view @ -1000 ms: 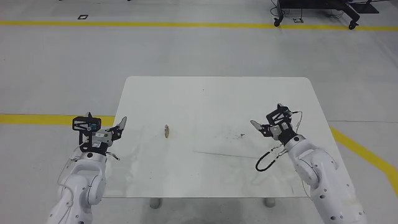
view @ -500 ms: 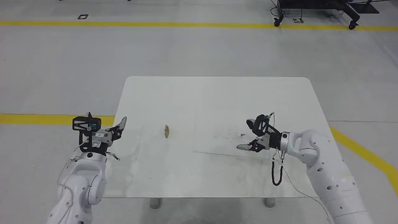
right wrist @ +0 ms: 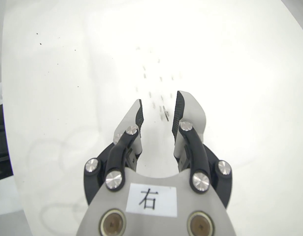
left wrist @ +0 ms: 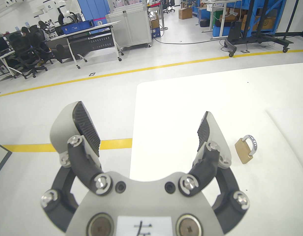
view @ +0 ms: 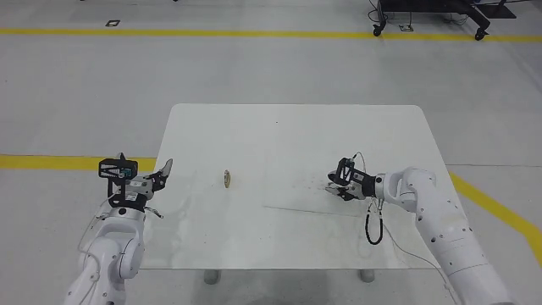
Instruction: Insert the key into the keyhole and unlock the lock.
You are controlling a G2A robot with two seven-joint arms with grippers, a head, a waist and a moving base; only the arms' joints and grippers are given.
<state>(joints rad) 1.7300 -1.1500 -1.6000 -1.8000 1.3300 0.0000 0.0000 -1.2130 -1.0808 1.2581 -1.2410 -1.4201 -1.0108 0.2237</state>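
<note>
A small brass padlock [view: 226, 177] with a silver shackle lies on its side on the white table [view: 296, 135], left of centre. In the left wrist view the padlock [left wrist: 244, 149] rests just beyond one finger of my left gripper [left wrist: 142, 109]. That left gripper [view: 159, 175] is open and hovers at the table's left edge. My right gripper [view: 337, 186] is low over the table's right half, open. A thin dark key [right wrist: 165, 113] lies flat on the table [right wrist: 190, 37] between the fingertips of the right gripper [right wrist: 159, 99], closer to one pad and untouched.
Small dark scuff marks [right wrist: 151, 84] dot the tabletop around the key. A cable [view: 371, 224] loops down from the right wrist. Beyond the table is open floor with a yellow line [view: 51, 162].
My right arm swung in from the table's right side and dropped low, its open fingers now straddling the key. The left arm and the padlock kept still.
</note>
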